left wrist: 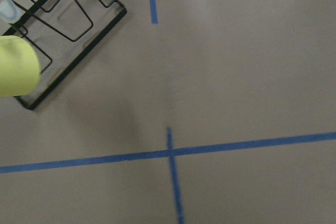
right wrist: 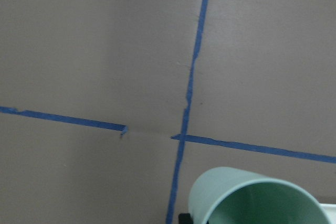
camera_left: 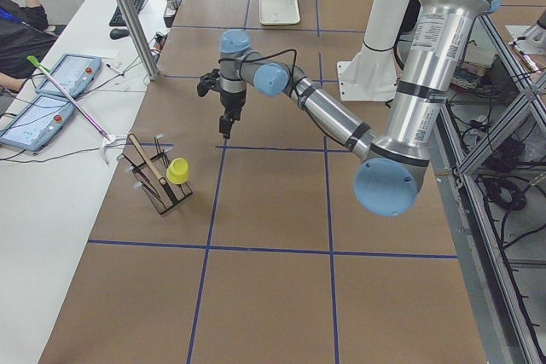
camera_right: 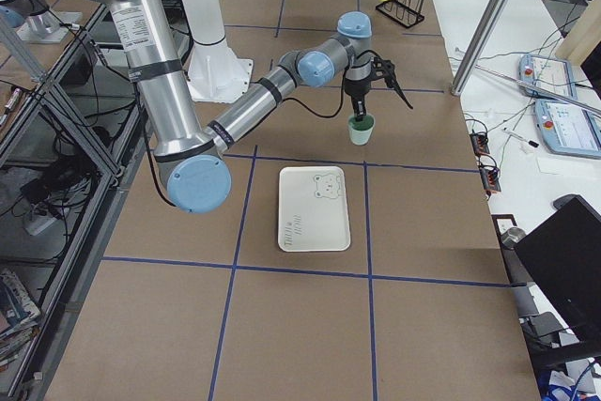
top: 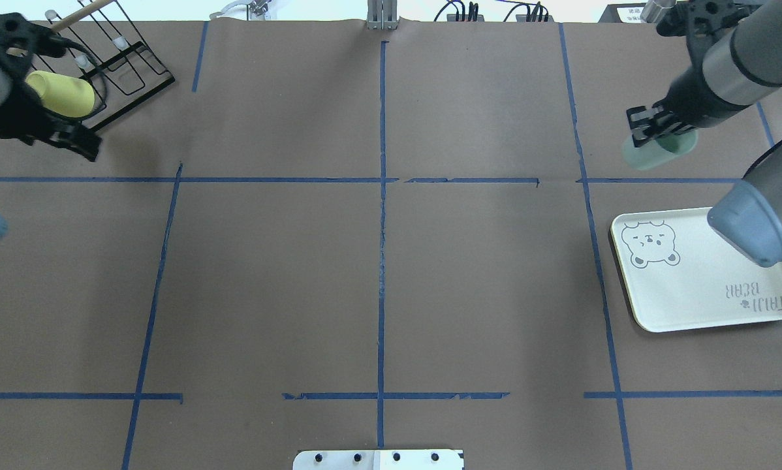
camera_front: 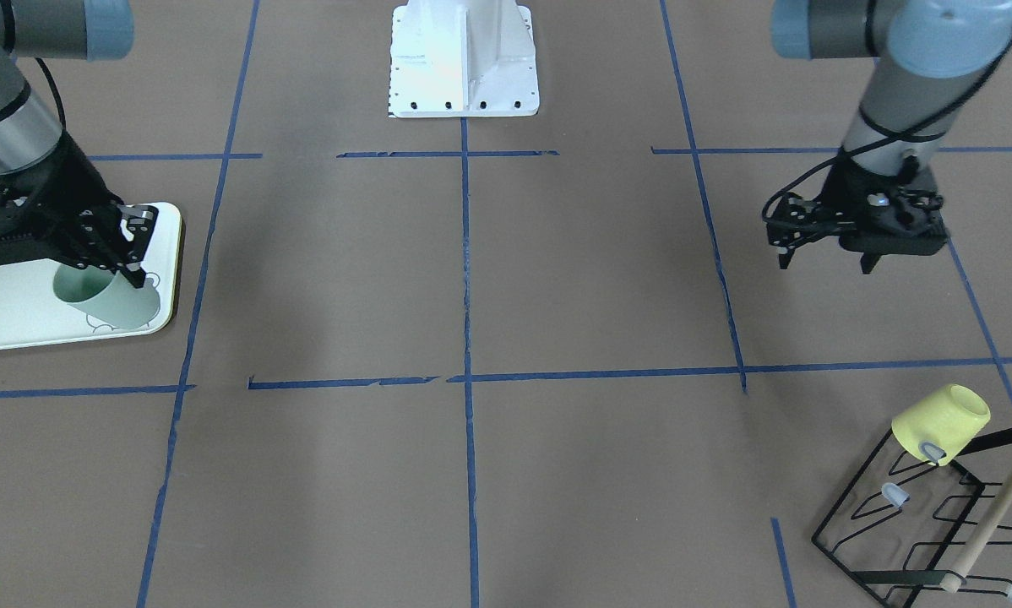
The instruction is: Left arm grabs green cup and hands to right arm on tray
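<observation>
Gripping the green cup [camera_front: 113,304] by its rim, right jaws hide part of it; left jaws gape empty.

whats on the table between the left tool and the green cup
Only bare brown paper crossed by blue tape lines, seen in the front-facing view from the left tool across to the green cup.
</observation>
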`<state>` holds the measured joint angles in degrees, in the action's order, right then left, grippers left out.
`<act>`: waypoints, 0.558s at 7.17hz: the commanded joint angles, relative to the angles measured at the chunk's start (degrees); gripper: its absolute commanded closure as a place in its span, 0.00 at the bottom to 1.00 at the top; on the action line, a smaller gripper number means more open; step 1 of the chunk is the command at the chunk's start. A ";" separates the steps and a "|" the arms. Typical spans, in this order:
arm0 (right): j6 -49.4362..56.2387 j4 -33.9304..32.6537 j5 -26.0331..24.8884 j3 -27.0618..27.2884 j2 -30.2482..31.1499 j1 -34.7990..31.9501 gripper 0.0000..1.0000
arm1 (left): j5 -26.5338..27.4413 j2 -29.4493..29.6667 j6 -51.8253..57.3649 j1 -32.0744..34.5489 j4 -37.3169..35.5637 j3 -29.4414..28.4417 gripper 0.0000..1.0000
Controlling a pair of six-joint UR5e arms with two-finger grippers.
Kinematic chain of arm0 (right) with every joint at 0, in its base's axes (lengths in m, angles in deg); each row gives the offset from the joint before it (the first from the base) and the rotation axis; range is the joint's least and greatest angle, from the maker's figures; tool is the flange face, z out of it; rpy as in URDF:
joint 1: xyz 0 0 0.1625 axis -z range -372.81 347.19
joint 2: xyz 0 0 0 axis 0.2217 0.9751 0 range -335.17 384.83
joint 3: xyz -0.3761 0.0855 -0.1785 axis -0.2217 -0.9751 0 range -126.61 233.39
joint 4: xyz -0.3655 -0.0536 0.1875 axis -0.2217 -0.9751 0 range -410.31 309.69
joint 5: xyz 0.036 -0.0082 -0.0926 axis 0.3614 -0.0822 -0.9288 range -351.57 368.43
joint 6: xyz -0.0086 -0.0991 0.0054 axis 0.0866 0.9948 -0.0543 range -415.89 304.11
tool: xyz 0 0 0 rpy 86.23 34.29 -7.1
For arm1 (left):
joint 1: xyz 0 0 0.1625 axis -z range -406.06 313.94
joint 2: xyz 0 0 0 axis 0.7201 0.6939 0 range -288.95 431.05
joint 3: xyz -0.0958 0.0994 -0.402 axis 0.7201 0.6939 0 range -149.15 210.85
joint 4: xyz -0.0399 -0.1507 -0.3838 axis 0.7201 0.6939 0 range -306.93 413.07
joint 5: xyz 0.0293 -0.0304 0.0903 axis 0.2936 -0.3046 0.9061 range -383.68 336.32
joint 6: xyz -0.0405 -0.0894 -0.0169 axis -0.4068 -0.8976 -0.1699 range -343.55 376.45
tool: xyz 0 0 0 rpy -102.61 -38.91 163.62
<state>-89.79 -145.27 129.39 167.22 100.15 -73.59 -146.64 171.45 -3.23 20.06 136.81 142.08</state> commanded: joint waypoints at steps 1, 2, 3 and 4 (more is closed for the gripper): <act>3.13 10.25 5.13 0.08 9.80 -4.24 1.00 | -8.93 -9.31 15.66 12.67 0.11 -3.20 0.00; 3.22 15.89 6.38 0.08 14.11 -5.48 1.00 | -10.62 -13.17 22.07 17.68 -0.41 -3.30 0.00; 3.22 18.90 6.39 0.08 18.07 -5.75 1.00 | -10.63 -18.52 26.57 22.26 -0.51 -3.04 0.00; 2.79 21.19 6.39 0.17 20.20 -5.75 1.00 | -10.63 -23.27 27.23 24.13 0.28 -2.86 0.00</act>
<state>-86.71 -127.87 135.47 167.32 116.59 -79.00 -156.86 154.27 20.91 40.35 136.57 139.10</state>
